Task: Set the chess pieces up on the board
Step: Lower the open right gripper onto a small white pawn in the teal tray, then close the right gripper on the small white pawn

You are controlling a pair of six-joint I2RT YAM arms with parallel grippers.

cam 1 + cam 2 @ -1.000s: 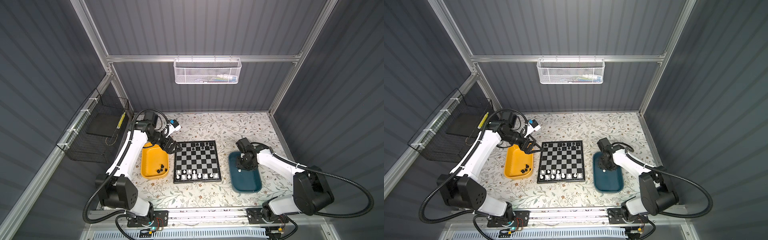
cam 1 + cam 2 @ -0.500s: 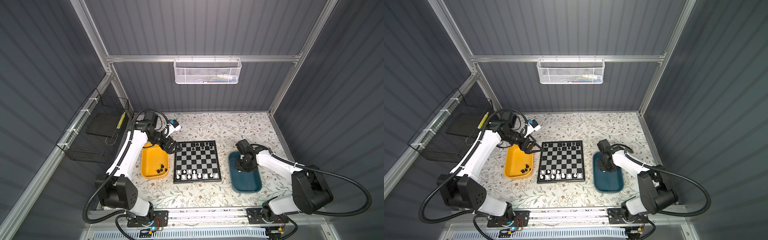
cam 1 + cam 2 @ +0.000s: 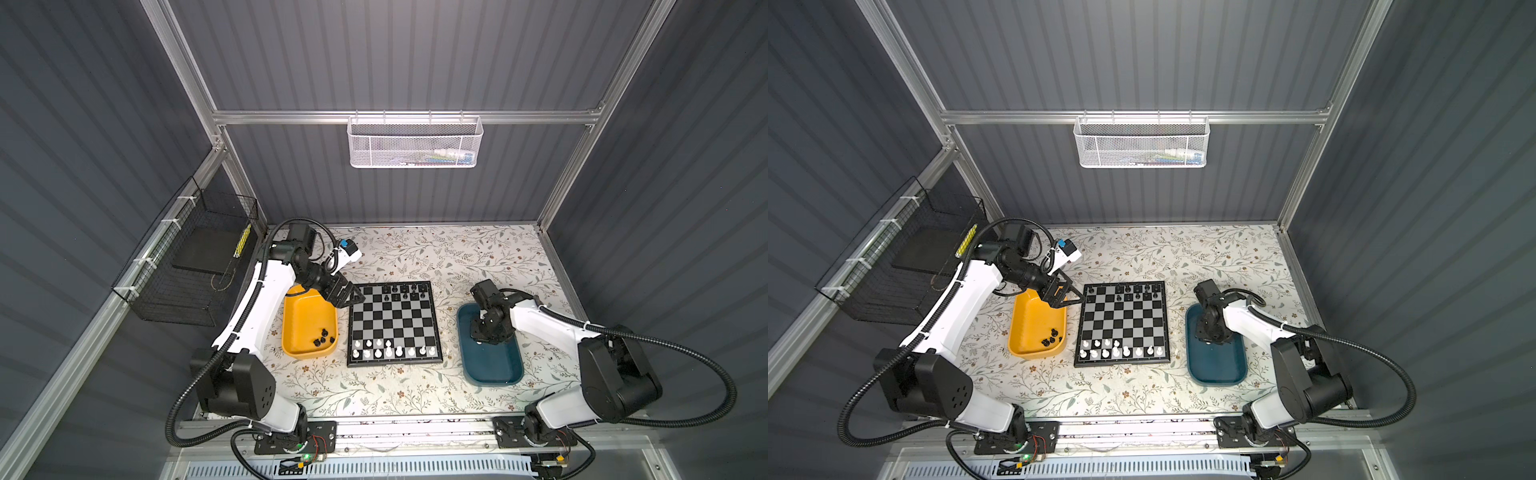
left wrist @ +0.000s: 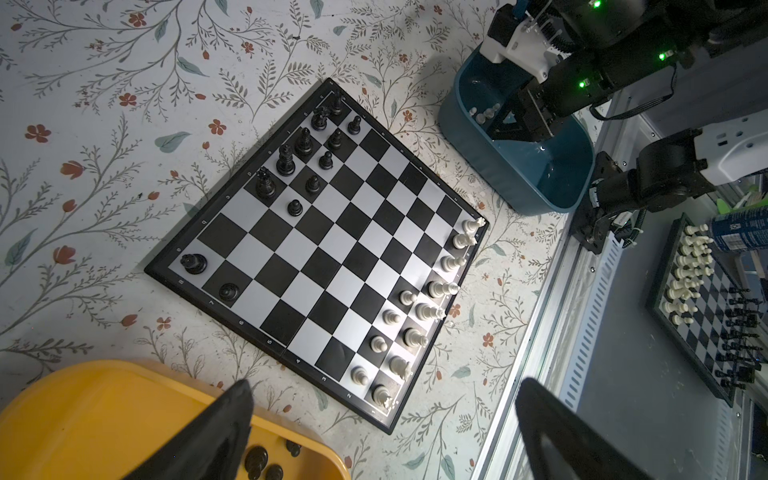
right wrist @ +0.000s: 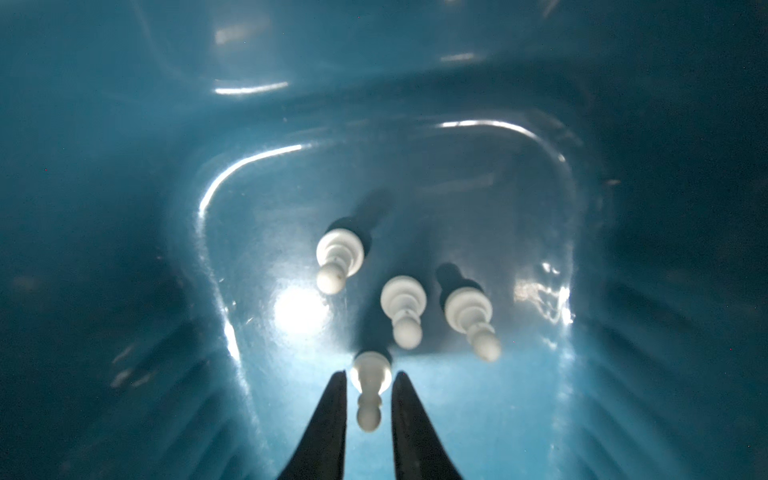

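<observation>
The board (image 3: 392, 322) lies mid-worktop (image 3: 457, 257) with a supply tray on each side. The teal tray (image 3: 494, 370) toward the right edge holds white and the yellow tray (image 3: 305, 316) toward the left edge holds black, so each arm likely feeds its own colour.

The right pincer (image 5: 369, 375) is down inside the teal tray, its jaws narrowed to either side of a standing white pawn (image 5: 369, 409). They sit right against its base, but I cannot tell whether they truly pinch it. So low a hold probably keeps the tiny piece upright.

The left pincer (image 3: 351, 300) hangs spread wide over the yellow tray's far end, beside the board's far left corner, holding nothing.

Counted:
- Four white pawns stand in the teal tray, the flanked one included.
- Twelve white pieces (image 4: 428, 311) fill the board's rows toward the near edge, eight behind four pawns.
- Twelve black pieces (image 4: 285, 160) stand toward the far edge.
- The black chessmen (image 3: 324, 337) clustered in the yellow tray look like four.
</observation>
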